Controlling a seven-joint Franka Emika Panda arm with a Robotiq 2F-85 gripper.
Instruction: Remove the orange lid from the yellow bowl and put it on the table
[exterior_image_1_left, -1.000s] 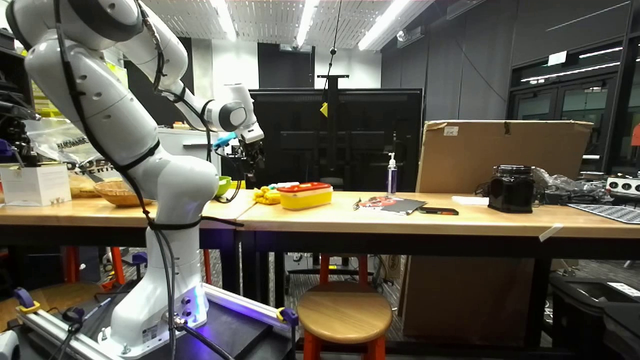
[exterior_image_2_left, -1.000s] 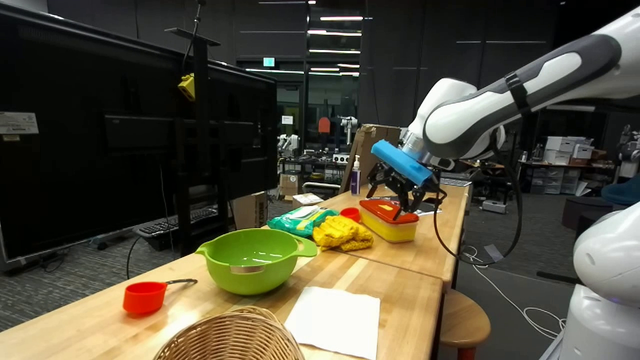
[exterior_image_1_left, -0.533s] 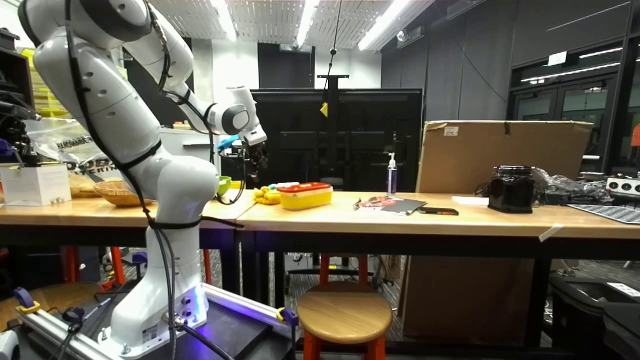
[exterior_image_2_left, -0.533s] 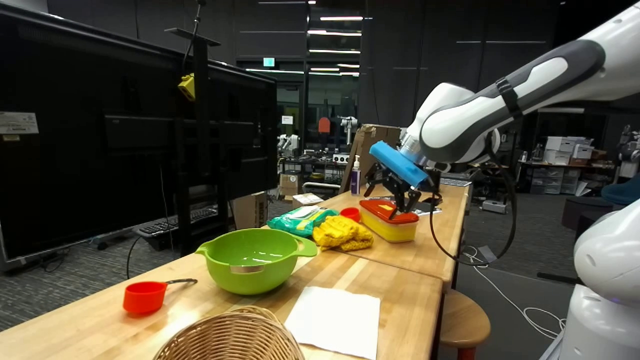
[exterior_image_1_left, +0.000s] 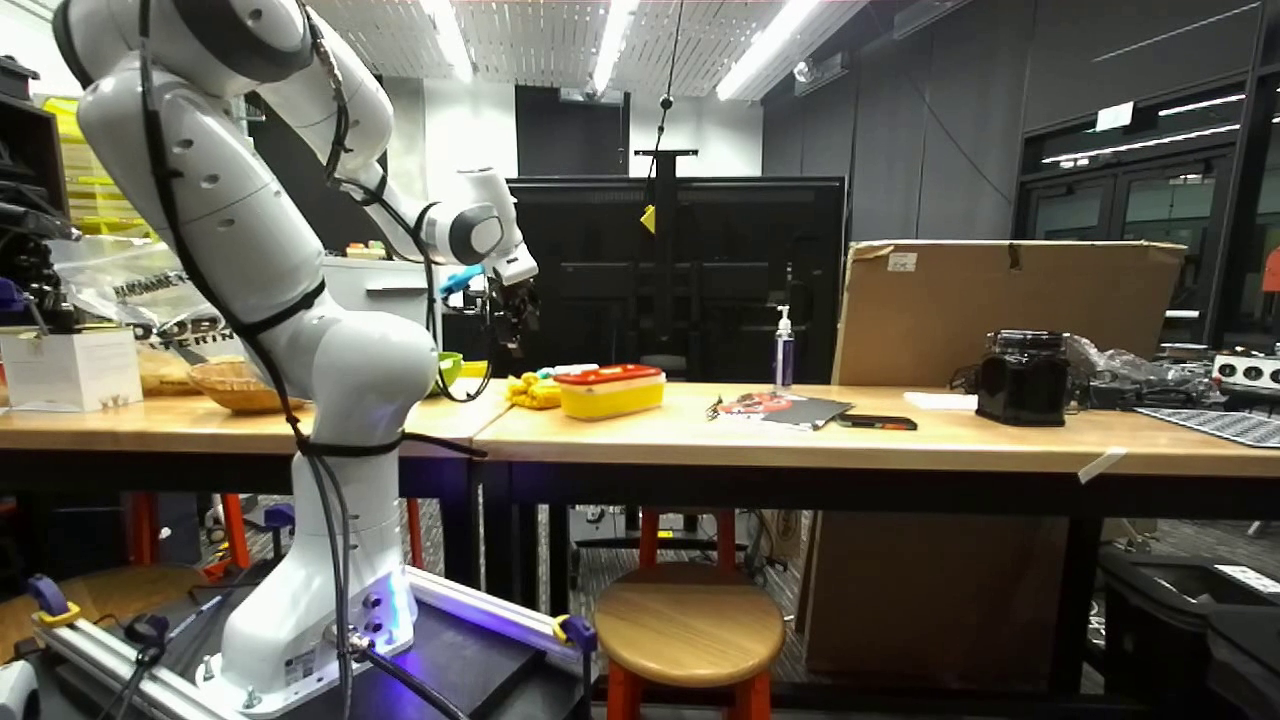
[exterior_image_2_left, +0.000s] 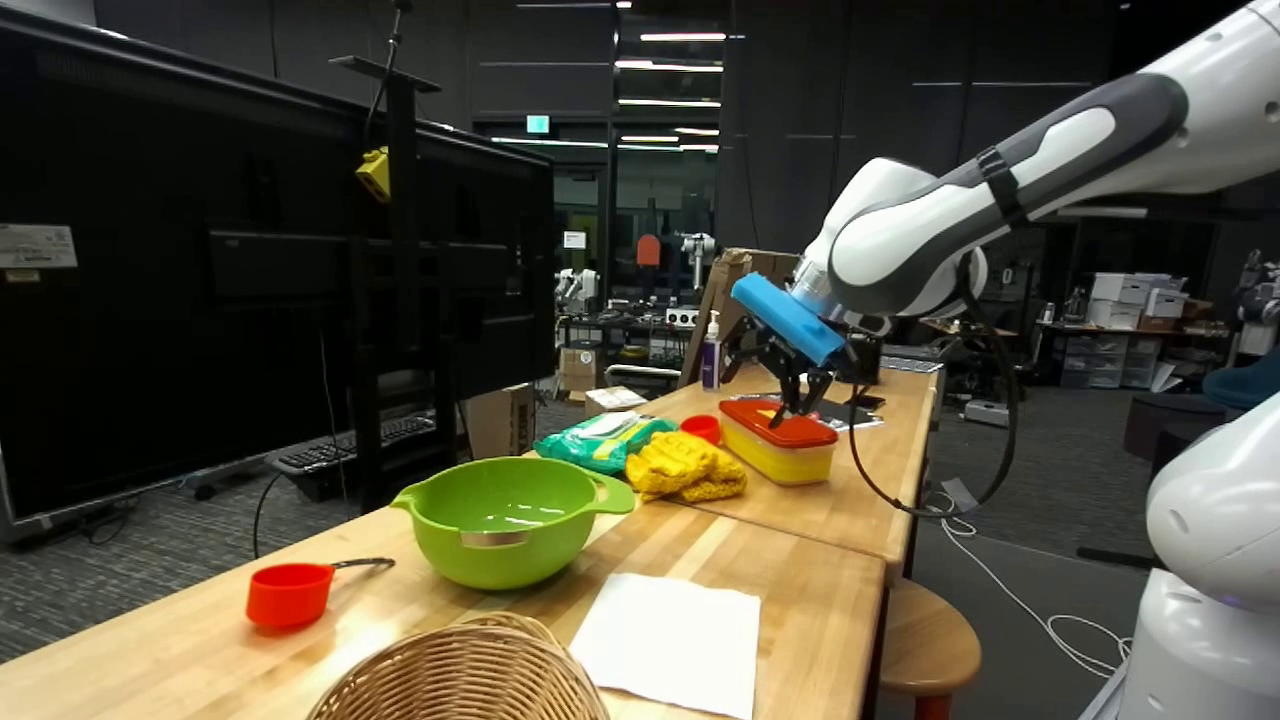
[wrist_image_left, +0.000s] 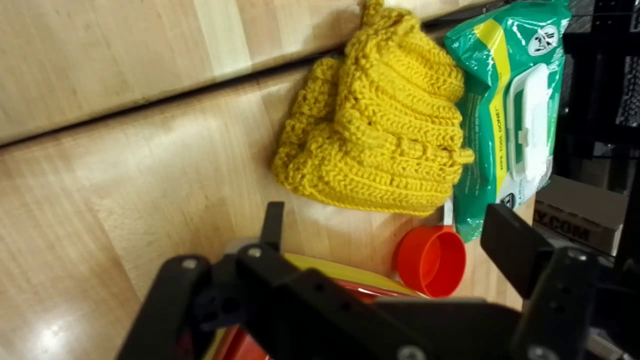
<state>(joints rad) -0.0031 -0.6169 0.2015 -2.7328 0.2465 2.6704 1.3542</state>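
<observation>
yellow crochet cloth (wrist_image_left: 385, 130), ribbed and bunched, lies just past the fingertips (wrist_image_left: 273, 222) in the wrist view, on the pale, glossy wooden table (wrist_image_left: 170, 200). the fingers of the gripper (wrist_image_left: 387, 222) are spread wide. seen from the wrist, a small round red cup (wrist_image_left: 437, 262) shows in the gap between them, nearer the finger beside which a crinkled green wipes packet (wrist_image_left: 480, 115) lies, its white flap closed. well apart from the fingers, in an exterior view, are a green mixing bowl (exterior_image_2_left: 500, 550), a flat white sheet (exterior_image_2_left: 670, 640), a red scoop (exterior_image_2_left: 288, 598) and a woven wicker basket (exterior_image_2_left: 465, 680). lower than the fingers and apart from them, the orange-red lid (exterior_image_1_left: 610, 374) sits on the yellow container (exterior_image_1_left: 612, 402); it is a smooth, shiny rounded rectangle. the container's wall is deep yellow low down and paler near the rim. in the wrist view the gripper's dark linkage hides most of the lid.
</observation>
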